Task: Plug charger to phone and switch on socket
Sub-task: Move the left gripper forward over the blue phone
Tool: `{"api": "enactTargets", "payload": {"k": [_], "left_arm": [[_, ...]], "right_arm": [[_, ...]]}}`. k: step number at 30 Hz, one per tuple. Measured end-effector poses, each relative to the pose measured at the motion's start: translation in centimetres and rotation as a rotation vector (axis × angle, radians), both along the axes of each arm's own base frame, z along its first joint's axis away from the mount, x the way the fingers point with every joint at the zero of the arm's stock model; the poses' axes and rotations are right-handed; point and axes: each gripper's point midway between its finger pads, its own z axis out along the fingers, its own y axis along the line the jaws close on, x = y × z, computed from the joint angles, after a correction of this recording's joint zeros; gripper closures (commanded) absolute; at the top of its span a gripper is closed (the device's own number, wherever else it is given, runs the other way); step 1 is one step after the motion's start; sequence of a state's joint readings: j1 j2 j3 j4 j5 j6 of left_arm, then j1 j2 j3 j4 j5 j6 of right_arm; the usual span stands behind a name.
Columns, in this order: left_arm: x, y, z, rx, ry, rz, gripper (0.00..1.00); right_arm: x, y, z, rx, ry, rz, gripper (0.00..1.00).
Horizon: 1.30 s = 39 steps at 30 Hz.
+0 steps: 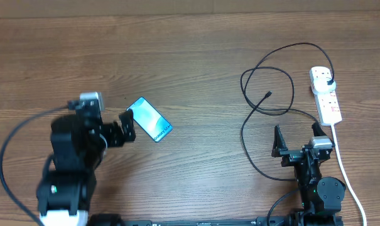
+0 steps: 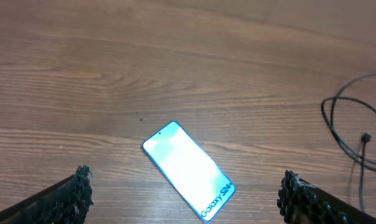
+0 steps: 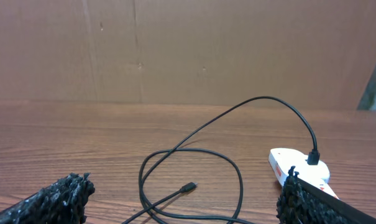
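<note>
My left claw (image 1: 124, 127) stood wide by the Galaxy phone (image 2: 188, 169), my right claw (image 3: 184, 199) wide near the connector tip (image 3: 188, 186). A skewed pinch could have twisted the charger (image 3: 262, 98) off-port.

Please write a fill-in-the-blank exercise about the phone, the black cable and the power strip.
1. The left gripper, its jaws ___, faces the slim phone with the glowing light-blue screen.
2. The black plug of the thin looped black charger cable sits in the ___ oblong power strip.
3. The cable's small connector tip lies on the wooden table, not in the ___.
Missing words: open; white; phone.
</note>
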State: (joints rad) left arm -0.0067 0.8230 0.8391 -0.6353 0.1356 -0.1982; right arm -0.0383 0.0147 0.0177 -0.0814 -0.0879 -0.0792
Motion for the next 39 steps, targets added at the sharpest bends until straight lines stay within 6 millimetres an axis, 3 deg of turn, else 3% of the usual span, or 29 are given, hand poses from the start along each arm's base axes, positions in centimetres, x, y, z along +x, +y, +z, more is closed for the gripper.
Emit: {"api": "enactTargets", "payload": {"k": [11, 21, 28, 34, 39], "left_arm": [[2.6, -3.1, -1.1, -0.104, 0.205, -0.138, 0.01], [2.3, -5.7, -2.7, -0.223, 0.296, -0.261, 0.0], [2.3, -5.7, -2.8, -0.246, 0.321, -0.228, 0.0], [2.2, -5.6, -1.6, -0.206, 0.352, -0.123, 0.0], [2.3, -6.1, 1.2, -0.154, 0.336, -0.038, 0.0]], "right_arm": [[0.0, 0.0, 0.0, 0.0, 0.0, 0.001, 0.0], [0.0, 0.0, 0.0, 0.0, 0.0, 0.001, 0.0], [0.0, 0.0, 0.0, 0.0, 0.0, 0.001, 0.0], [0.0, 0.0, 0.0, 0.0, 0.001, 0.0, 0.0], [0.0, 0.0, 0.0, 0.0, 0.001, 0.001, 0.0]]}}
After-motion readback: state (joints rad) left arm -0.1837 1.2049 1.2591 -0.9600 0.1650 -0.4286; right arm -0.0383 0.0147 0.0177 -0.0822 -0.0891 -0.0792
